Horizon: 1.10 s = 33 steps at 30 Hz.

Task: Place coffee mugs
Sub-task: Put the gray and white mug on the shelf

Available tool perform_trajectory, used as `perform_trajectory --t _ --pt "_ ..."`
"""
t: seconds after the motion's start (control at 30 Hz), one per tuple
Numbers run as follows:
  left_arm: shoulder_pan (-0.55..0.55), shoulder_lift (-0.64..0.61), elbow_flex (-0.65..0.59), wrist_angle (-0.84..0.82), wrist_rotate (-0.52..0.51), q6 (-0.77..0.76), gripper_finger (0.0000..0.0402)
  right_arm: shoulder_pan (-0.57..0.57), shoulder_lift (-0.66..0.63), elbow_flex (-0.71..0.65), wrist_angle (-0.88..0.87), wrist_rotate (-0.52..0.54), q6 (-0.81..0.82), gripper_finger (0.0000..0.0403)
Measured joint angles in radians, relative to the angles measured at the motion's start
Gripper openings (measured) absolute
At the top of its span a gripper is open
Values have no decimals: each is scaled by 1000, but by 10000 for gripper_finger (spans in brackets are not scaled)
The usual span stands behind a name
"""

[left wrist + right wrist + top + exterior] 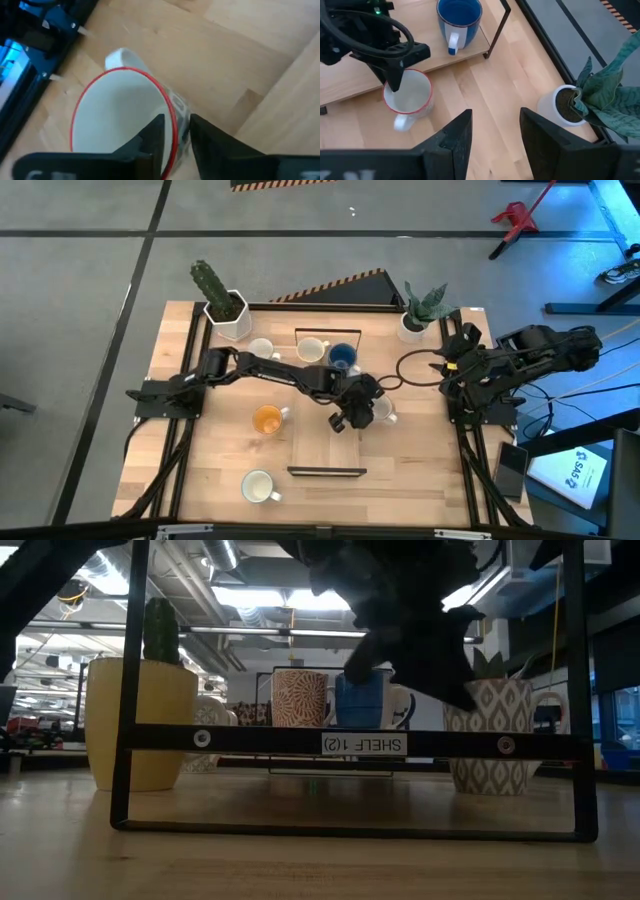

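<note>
The left gripper (372, 412) is at the red-rimmed white mug (408, 95), which stands on the worktop (420, 470) just beside the right edge of the low shelf (327, 445). In the left wrist view 1 finger (150, 137) sits inside the mug's rim and the other (210, 137) outside it, so they straddle the wall; the gap is narrow, but I cannot tell whether they are fully clamped on it yet. The step in hand looks like grasping this mug.

On the shelf's far end stand the blue mug (342, 357) and a cream mug (312, 349). Another white mug (261, 348) stands left of the shelf, the orange mug (267, 418) is on the worktop at its left side, and 1 more white mug (259, 486) is near the front edge.

The right gripper (492, 130) waits over the worktop's right side with its fingers apart, holding nothing.

Next, I judge, the grip on the wall must be firm before lifting, then the mug has to go sideways onto the board, set upright clear of the blue mug and the frame.
</note>
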Motion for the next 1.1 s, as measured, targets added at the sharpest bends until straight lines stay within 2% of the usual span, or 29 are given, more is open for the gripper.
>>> perform_trajectory --t 0.3,0.5,0.6,0.73,0.9,1.03,1.1 --pt "-14 16 1 3 -27 25 19 0 0 0 5 -17 0 150" --pt "-25 17 58 -18 -35 15 16 0 0 0 6 -17 0 150" --pt "-28 17 151 -138 -49 6 16 0 0 0 6 -17 0 150" --pt "-16 17 335 -362 -47 -69 16 0 0 0 5 -16 -3 150" --pt "5 11 536 -718 -87 -206 16 0 0 0 5 8 -31 150" --pt "34 -115 441 -755 6 -353 16 0 0 0 5 11 -52 150" --pt "34 -182 393 -739 -21 -400 16 0 0 0 5 14 -57 150"
